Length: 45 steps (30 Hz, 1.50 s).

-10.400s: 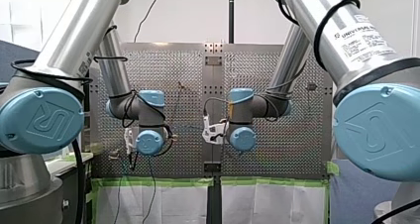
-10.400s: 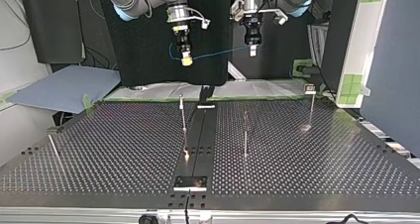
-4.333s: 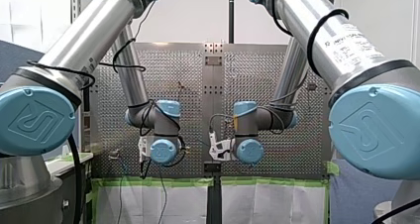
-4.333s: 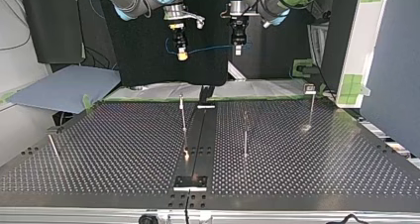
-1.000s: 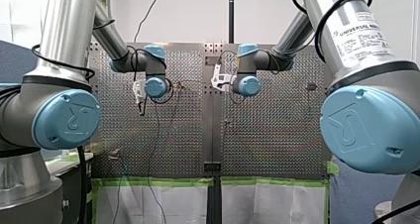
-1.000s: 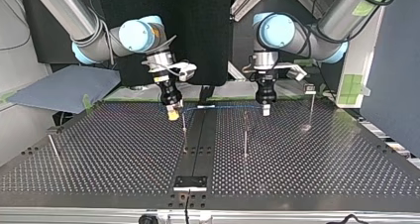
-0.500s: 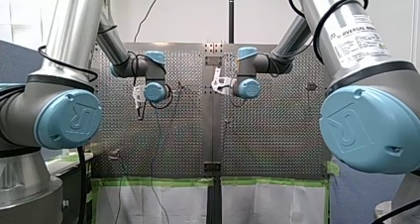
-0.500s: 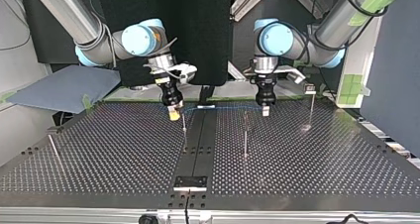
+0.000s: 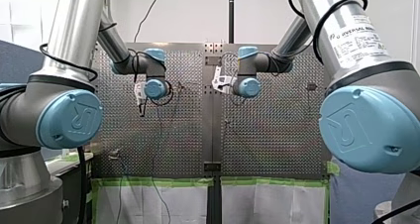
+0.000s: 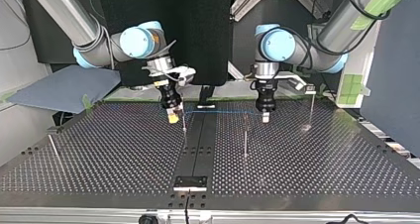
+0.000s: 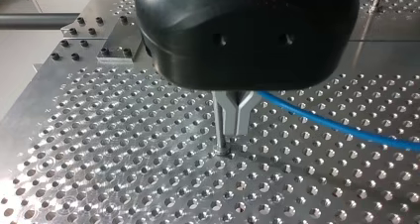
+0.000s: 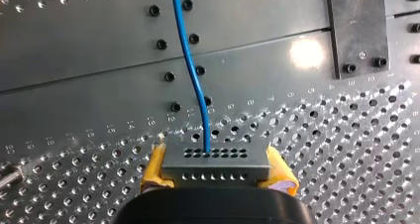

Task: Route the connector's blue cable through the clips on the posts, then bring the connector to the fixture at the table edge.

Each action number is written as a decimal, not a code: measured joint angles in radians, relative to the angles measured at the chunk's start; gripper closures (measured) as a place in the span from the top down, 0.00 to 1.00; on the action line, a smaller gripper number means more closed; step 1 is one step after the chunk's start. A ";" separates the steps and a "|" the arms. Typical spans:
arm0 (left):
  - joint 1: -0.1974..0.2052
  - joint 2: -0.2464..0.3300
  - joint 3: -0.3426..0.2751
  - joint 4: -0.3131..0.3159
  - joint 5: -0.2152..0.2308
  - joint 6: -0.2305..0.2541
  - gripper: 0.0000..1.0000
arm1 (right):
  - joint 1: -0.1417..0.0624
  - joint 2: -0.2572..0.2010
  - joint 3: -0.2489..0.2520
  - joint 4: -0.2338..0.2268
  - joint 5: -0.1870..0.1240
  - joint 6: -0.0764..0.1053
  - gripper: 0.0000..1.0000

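1. My right gripper (image 12: pixel 216 170) pinched the grey connector (image 12: pixel 216 157) just beside the slim post (image 10: pixel 183 122).
2. My left gripper (image 11: pixel 229 130), pressed onto the blue cable (image 11: pixel 341 128), hung beside a second slim post, with the cable stretched across it.

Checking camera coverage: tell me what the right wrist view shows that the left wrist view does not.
Only the right wrist view: the connector clamped between my right gripper's yellow pads, with the cable entering it, and a dark plate. Only the left wrist view: my left gripper, its metal fingers shut on the cable. Both: the cable and the table.
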 joint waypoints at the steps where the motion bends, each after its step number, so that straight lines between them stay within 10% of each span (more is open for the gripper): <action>1: 0.001 0.000 0.002 -0.001 0.002 0.000 0.00 | -0.002 0.000 0.000 0.000 0.000 0.001 0.00; 45: 0.057 -0.083 0.121 -0.050 0.048 0.015 0.00 | -0.072 0.056 -0.058 -0.005 -0.009 0.016 0.00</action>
